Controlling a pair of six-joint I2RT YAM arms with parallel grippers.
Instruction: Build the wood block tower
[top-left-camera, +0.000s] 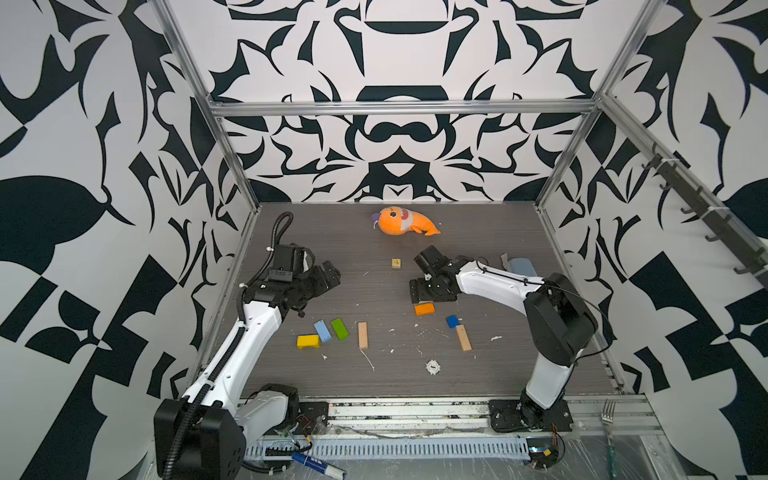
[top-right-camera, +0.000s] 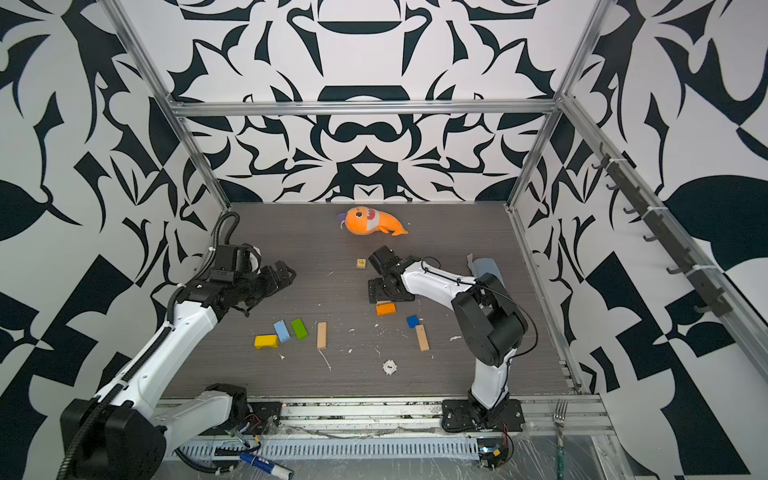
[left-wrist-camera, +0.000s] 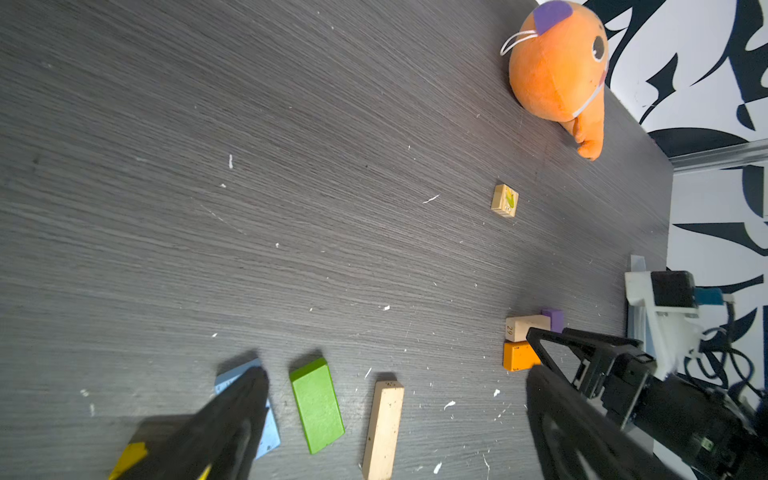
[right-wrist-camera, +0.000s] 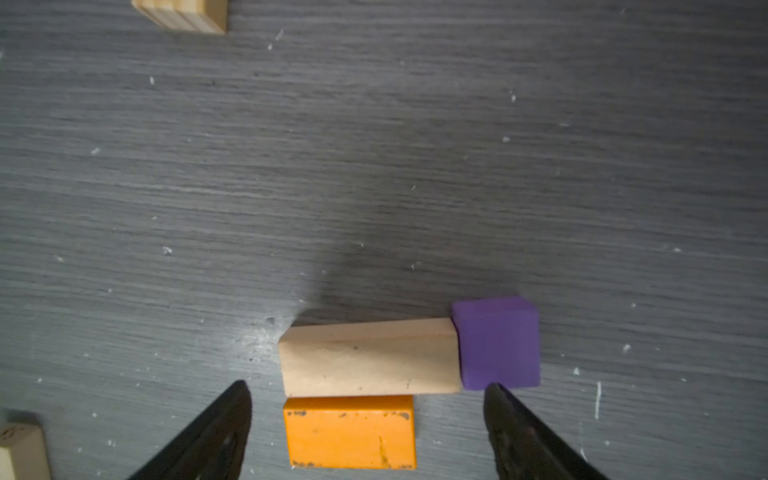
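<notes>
The wooden blocks lie loose and flat on the dark table, with no stack standing. An orange brick (right-wrist-camera: 351, 432) sits between the fingers of my open right gripper (right-wrist-camera: 366, 386), untouched. A short tan bar (right-wrist-camera: 370, 359) lies against it, with a purple cube (right-wrist-camera: 498, 343) at the bar's end. In a top view this gripper (top-left-camera: 420, 299) hovers just behind the orange brick (top-left-camera: 424, 308). A blue cube (top-left-camera: 452, 321) and a tan bar (top-left-camera: 463, 337) lie nearer the front. My left gripper (top-left-camera: 328, 276) hangs open and empty above the yellow (top-left-camera: 308, 341), light-blue (top-left-camera: 322, 331) and green (top-left-camera: 340, 328) bricks and another tan bar (top-left-camera: 363, 335).
An orange plush fish (top-left-camera: 401, 222) lies at the back. A small picture cube (top-left-camera: 396, 263) sits mid-table and a white round piece (top-left-camera: 433, 367) near the front. A grey-blue object (top-left-camera: 519, 266) rests by the right wall. A fork (top-left-camera: 607, 415) and a marker (top-left-camera: 316, 463) lie off the table's front.
</notes>
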